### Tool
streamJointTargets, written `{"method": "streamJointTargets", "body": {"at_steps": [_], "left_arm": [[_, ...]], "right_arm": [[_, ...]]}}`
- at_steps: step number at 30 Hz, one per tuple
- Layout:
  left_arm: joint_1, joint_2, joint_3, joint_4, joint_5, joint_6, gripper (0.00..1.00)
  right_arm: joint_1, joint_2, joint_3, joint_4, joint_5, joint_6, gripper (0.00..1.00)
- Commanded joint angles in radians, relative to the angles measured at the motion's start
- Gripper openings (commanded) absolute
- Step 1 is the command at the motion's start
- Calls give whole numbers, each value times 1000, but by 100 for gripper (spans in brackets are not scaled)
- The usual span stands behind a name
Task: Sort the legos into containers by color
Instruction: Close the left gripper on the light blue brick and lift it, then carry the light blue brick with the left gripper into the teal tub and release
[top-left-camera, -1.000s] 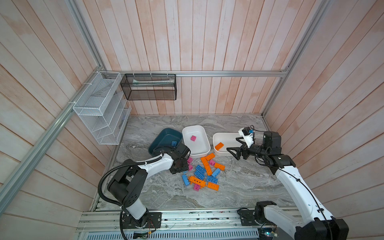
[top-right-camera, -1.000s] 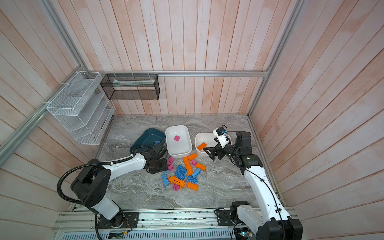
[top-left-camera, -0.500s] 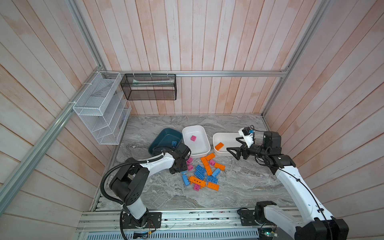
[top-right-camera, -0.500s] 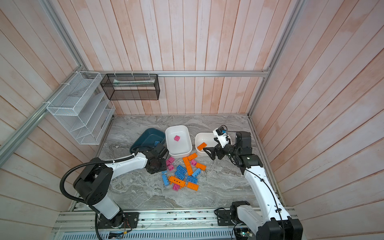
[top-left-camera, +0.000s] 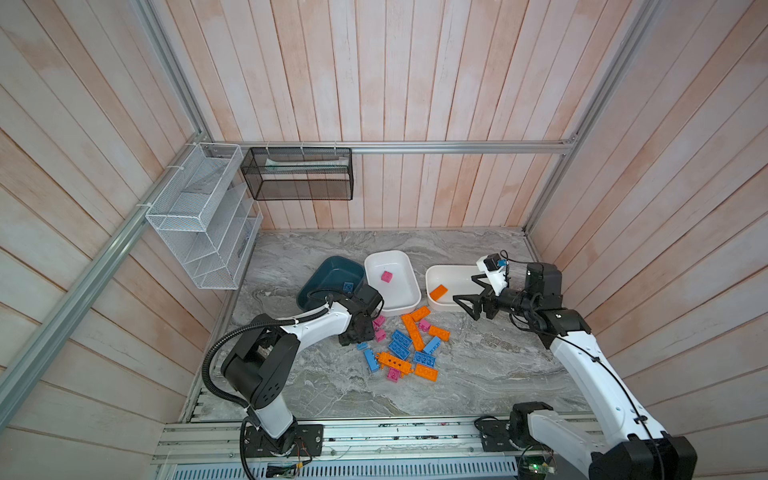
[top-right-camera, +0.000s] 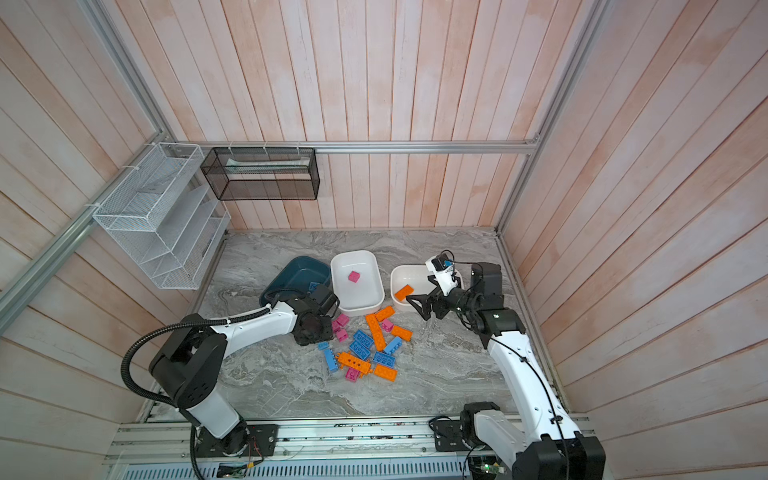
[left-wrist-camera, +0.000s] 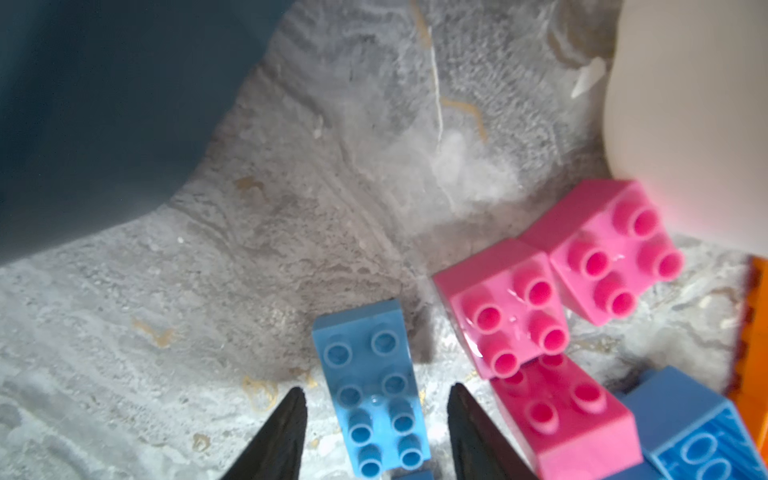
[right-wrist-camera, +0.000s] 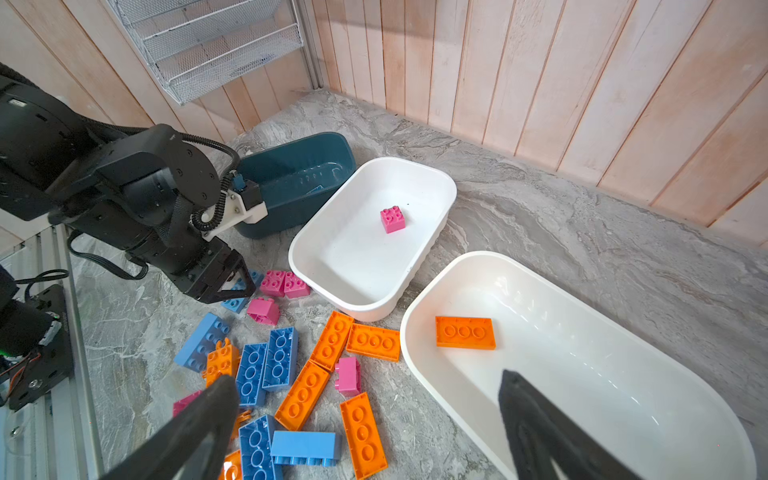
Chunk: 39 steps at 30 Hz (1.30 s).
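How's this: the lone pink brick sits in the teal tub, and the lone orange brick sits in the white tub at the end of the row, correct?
Not quite. The pink brick lies in the middle white tub, not the teal tub, as the right wrist view shows. The orange brick does lie in the end white tub.

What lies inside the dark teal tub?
One blue brick shows inside the dark teal tub, by its right wall. The left arm covers part of that side, so anything there cannot be seen.
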<state>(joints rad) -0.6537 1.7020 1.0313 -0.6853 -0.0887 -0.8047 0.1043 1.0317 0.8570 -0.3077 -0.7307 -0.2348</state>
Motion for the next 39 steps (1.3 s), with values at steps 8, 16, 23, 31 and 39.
{"method": "streamJointTargets", "body": {"at_steps": [8, 16, 23, 31, 39], "left_arm": [[-29, 33, 11, -56, -89, -32, 51], [-36, 58, 4, -68, -100, -15, 38], [-35, -12, 79, -134, -78, 34, 29], [35, -114, 322, -312, 2, 227, 30], [268, -22, 476, -260, 20, 559, 32]], "right_arm": [[5, 1, -16, 7, -9, 0, 98], [3, -2, -23, 12, -15, 2, 98], [2, -5, -17, 18, -22, 14, 98], [61, 26, 8, 67, -138, 97, 98], [171, 50, -13, 158, -128, 158, 98]]}}
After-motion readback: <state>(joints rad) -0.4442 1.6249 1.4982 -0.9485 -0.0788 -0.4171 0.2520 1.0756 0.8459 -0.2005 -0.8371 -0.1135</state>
